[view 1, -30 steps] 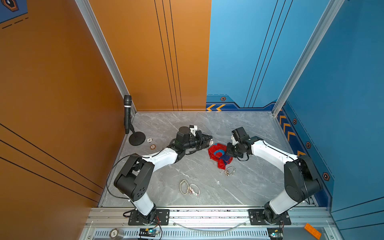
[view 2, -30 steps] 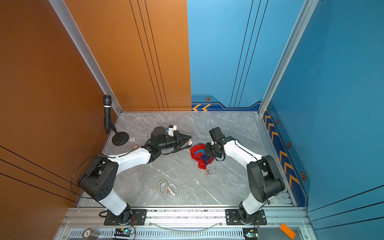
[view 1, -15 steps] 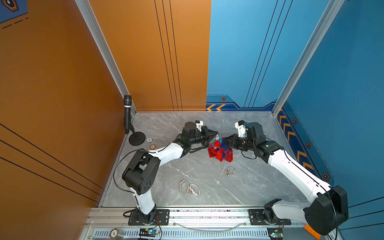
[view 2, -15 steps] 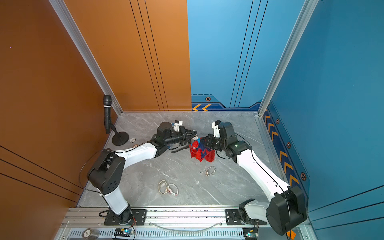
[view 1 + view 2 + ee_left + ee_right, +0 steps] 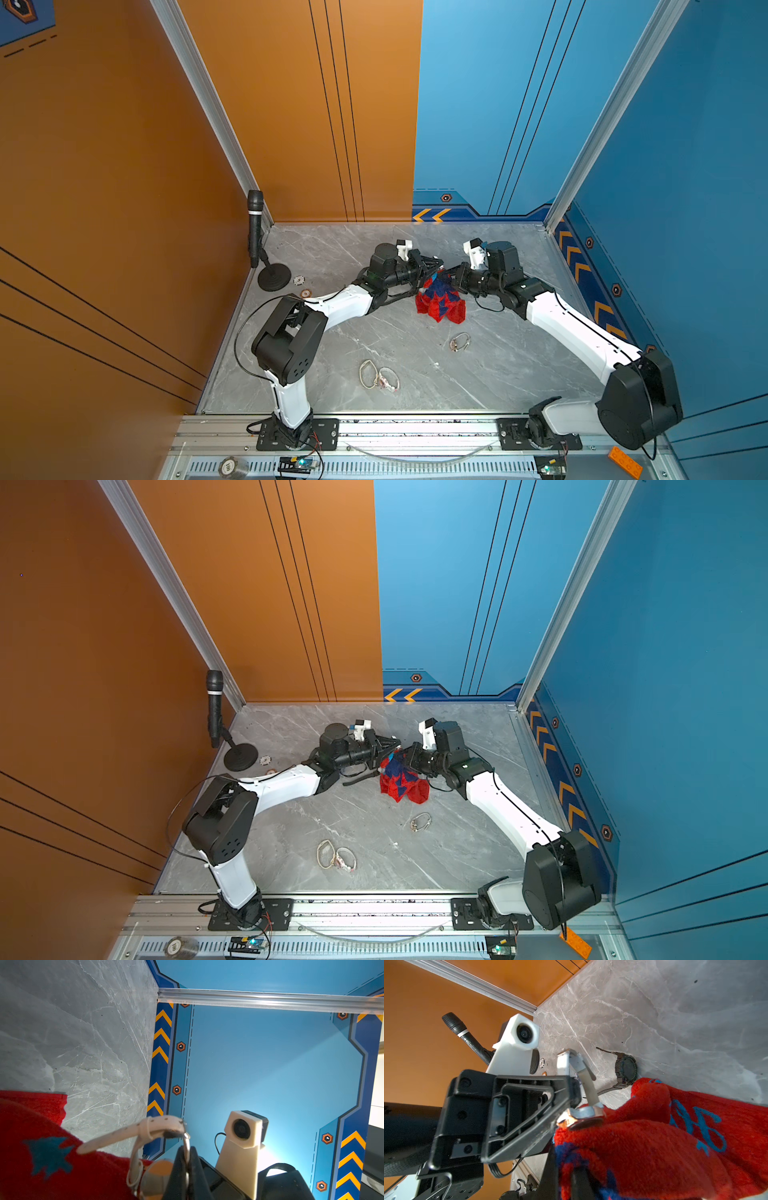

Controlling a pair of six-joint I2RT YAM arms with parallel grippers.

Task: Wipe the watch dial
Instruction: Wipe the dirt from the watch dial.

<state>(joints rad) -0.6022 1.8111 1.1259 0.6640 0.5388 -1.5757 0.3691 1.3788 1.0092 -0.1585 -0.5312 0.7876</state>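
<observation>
- Two grips meet at the red cloth (image 5: 440, 303).
- Your left fingers (image 5: 176, 1175) pinch the pale-strapped watch (image 5: 584, 1114), its case touching the cloth's top.
- Your right fingers (image 5: 457, 277) clamp that cloth's upper folds.
- Beside the cloth, a black watch (image 5: 626, 1068) lies on the desk (image 5: 415, 347).

watch dial (image 5: 583, 1123): face unseen, against cloth (image 5: 654, 1147) | left wrist view: mostly sharp
</observation>
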